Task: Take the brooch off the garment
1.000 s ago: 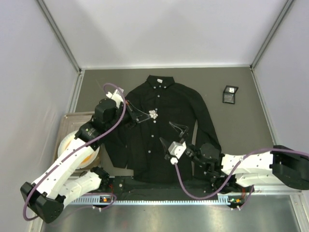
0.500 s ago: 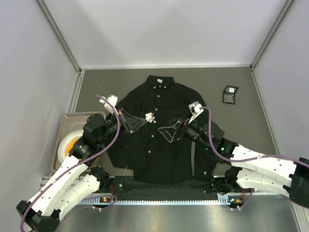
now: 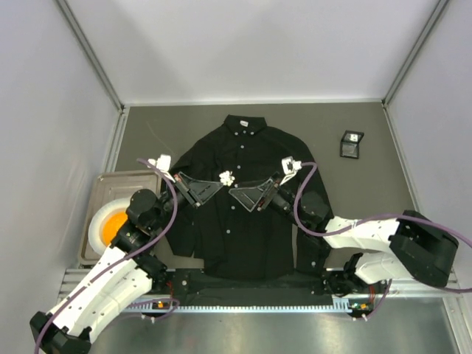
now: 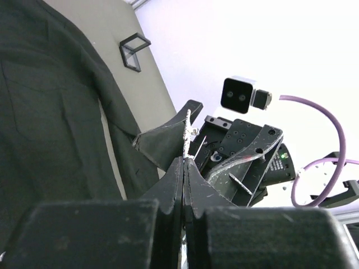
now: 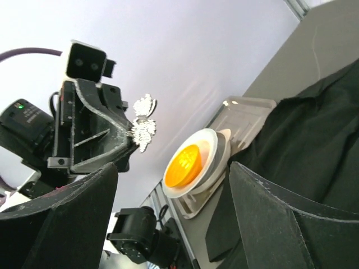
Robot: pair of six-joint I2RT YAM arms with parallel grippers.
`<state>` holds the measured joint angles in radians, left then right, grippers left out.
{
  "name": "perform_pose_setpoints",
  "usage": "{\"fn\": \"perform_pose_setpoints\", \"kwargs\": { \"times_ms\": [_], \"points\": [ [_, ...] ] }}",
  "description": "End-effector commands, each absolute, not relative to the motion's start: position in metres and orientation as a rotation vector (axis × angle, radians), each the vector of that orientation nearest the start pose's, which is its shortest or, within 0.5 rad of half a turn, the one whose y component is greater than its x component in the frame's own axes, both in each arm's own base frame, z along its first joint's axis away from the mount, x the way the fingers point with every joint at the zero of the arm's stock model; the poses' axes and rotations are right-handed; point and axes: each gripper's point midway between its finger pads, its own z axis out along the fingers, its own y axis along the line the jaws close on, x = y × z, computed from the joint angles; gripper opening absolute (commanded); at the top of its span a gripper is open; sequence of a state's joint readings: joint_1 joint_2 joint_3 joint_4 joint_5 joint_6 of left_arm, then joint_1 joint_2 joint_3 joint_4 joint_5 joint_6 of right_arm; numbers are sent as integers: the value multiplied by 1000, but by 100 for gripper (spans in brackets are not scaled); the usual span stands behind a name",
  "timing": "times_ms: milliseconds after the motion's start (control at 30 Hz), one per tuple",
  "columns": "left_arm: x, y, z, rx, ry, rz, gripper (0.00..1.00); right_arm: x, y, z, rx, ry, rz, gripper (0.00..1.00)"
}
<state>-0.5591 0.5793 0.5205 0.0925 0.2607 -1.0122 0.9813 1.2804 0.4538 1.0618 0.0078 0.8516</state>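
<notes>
Change noted: the right arm has turned above the large black long-sleeved button-up shirt point(image 3: 243, 228) and now faces the left arm over the shirt's chest. The left arm has barely moved.

Left end effector point(image 3: 220, 182): fingers pressed together, clamped on the small white jagged-petalled brooch point(image 3: 227, 178). In the right wrist view the brooch stands against the bare wall, with no cloth behind it. We judge it has come off the shirt and is held in the air above the placket.

Right end effector point(image 3: 240, 193): fingers wide apart, holding nothing, pointed at the brooch from just beside it.

We read this as removal essentially done. What remains is a hand-over or a set-down.

Surroundings: a small black square box point(image 3: 352, 144) lies on the grey worktop point(image 3: 354, 192), well beyond the shirt's left shoulder. A metal tray point(image 3: 110, 181) carrying a white plate point(image 3: 96, 221) with an orange centre sits beside the shirt's right sleeve.

Obstruction: nothing lies between the two end effectors. They are close, so a tip collision is the risk we see.
</notes>
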Motion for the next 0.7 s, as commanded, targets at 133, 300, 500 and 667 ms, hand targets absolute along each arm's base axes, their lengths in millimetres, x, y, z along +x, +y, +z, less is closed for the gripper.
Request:
{"fn": "perform_pose_setpoints", "kwargs": {
  "times_ms": [133,300,500,667],
  "points": [
    [199,-210,308,-204,1591,-1448,0,193,354,310,-40,1249,1610,77],
    [199,-210,308,-204,1583,-1458,0,196,362,317,-51,1220,1613,69],
    [197,-210,305,-210,1589,-1466,0,199,365,321,-64,1194,1598,60],
    [195,-210,302,-207,1591,-1473,0,200,369,323,-65,1190,1614,56]
  ]
}}
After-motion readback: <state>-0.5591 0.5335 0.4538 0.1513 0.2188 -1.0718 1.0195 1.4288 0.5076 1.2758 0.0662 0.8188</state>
